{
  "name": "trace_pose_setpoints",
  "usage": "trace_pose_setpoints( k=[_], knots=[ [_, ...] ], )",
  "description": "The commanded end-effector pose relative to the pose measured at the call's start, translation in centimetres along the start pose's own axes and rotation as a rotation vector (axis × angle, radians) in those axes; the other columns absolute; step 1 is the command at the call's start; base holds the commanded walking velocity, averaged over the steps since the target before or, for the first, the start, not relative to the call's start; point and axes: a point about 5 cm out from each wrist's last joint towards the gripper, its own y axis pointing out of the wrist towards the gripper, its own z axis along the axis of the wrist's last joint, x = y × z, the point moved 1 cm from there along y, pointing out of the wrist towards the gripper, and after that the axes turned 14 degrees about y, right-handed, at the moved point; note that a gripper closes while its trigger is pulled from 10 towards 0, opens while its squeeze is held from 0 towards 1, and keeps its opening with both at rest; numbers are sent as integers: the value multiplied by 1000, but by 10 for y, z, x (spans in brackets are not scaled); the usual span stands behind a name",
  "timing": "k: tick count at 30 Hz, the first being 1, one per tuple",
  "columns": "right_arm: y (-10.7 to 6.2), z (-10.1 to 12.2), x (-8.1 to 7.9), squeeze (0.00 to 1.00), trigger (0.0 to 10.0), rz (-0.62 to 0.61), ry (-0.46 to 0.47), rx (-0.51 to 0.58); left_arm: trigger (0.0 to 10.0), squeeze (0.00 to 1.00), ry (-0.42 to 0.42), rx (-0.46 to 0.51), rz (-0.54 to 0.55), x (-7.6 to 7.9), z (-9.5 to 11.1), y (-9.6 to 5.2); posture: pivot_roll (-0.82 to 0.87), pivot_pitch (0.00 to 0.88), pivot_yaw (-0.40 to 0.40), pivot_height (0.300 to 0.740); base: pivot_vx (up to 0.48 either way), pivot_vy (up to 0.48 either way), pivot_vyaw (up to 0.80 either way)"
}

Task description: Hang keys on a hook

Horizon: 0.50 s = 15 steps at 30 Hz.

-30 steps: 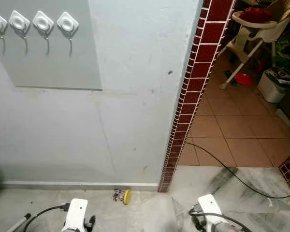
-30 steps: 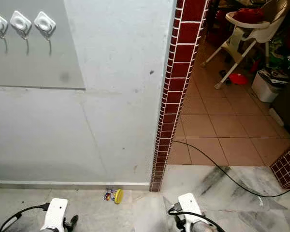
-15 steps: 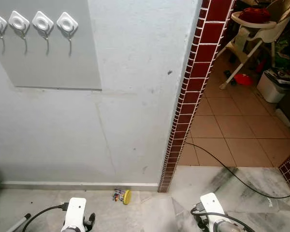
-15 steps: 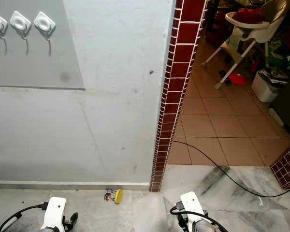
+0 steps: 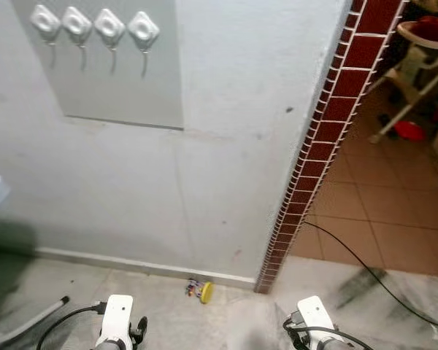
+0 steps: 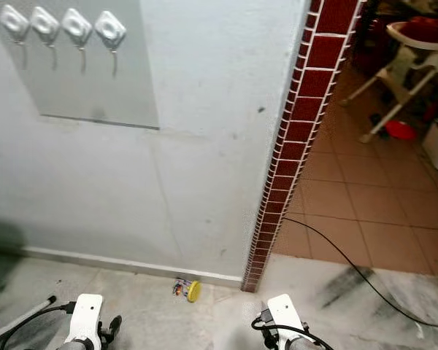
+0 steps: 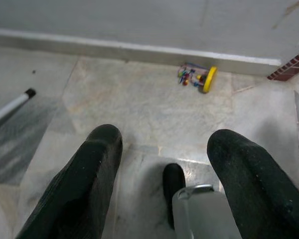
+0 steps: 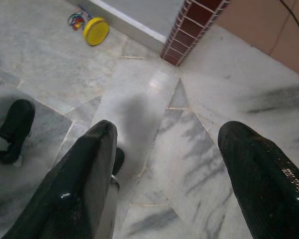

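Four hooks (image 5: 144,30) hang in a row on a grey panel (image 5: 117,87) at the upper left of the left eye frame, all bare, while the keys (image 5: 201,290) with their yellow round tag lie on the marble floor (image 5: 168,306) at the lower centre, touching or just beside the skirting, left of the red brick pillar (image 5: 317,157). The left tool (image 7: 162,172) points down at the floor with its fingers spread and nothing between them; the keys sit in the upper part of its wrist frame, well apart from the fingertips. The right tool (image 8: 167,172) is likewise spread and empty, the tag at the upper left of its frame. The main risk, I judge, is the pickup: the bunch lies flat against the wall foot, so a finger may jam on the skirting or push the keys away. A grip on the smooth tag alone could slip. The black cable (image 5: 372,273) across the floor at the lower right could snag a foot.
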Motion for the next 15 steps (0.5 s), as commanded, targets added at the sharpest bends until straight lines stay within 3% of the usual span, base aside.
trace_pose_setpoints(
  k=[1, 15],
  knots=[
    [0, 2, 0, 0, 10000, 6, 1, 9, 10000, 0, 1, -18, -6, 1, -3, -1, -49, 0, -4, 740, 0, 0, 800],
    [0, 2, -2, 0, 10000, 24, -6, 8, 10000, 0, -10, -20, -7, 2, -3, 0, -37, 0, -17, 740, 0, 0, 800]
  ],
)
